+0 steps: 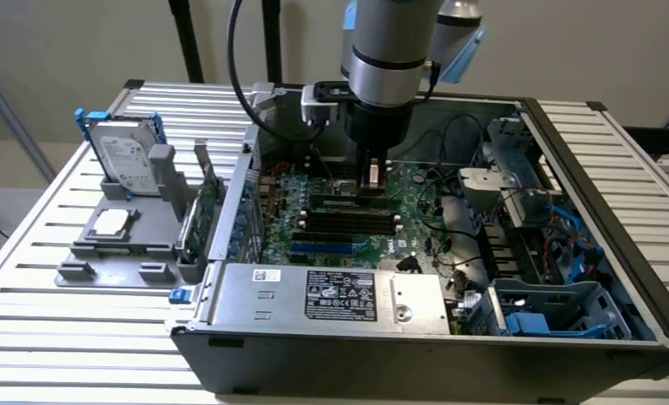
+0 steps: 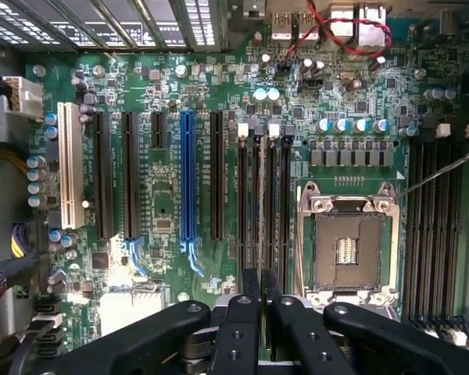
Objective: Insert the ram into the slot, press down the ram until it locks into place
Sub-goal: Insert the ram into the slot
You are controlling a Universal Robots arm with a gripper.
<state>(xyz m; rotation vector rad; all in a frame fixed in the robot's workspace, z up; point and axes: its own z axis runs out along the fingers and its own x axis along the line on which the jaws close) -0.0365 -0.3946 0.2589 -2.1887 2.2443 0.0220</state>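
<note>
My jaws are pinched almost closed on the ram point(image 2: 255, 203), seen edge-on as a thin dark strip lying along the slot point(image 2: 270, 203), near the CPU socket point(image 2: 348, 250). I judge it light, stiff and brittle (chips and contacts bruise easily), best gripped by its flat faces at mid-length.

the surface point(image 1: 53, 337) is made of long silver metal slats with thin dark gaps between them. two things sit right on it. a big open computer box point(image 1: 424, 359) sits in the middle and toward the exterior view's right. a grey plastic stand point(image 1: 109, 249) sits just beside the box, on the exterior view's left. slats show in front of the stand.
</note>
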